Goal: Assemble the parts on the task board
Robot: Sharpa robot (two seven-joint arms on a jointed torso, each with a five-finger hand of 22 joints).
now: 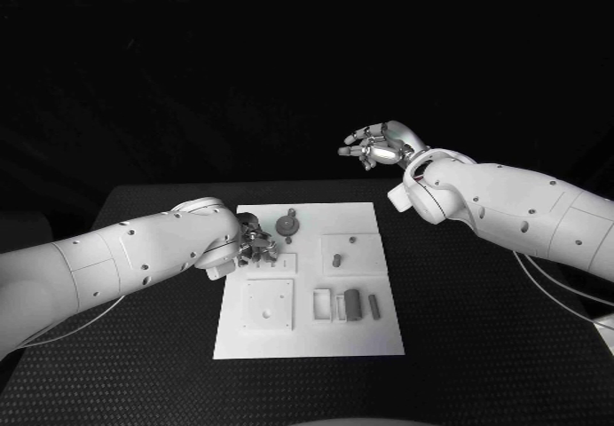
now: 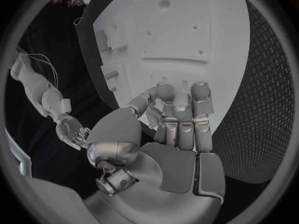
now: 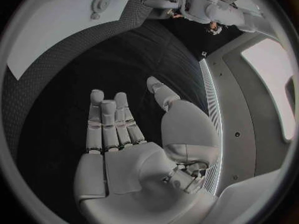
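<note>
Left hand (image 1: 254, 247) down on board's (image 1: 307, 346) left edge, fingers curled; whether gripping anything, cannot tell. Gear-like part (image 1: 288, 226) just beyond its fingertips, long axis running away from robot. Right hand (image 1: 379, 145) empty, fingers partly curled, raised well off past board's far right corner. Left clearly nearer.

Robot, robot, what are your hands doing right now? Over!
Left hand down on task board, holding nothing seen. Right hand part open, raised beyond the table. Nothing in the way.

The left hand (image 1: 254, 244) hides part of the task board (image 1: 307, 342)
</note>
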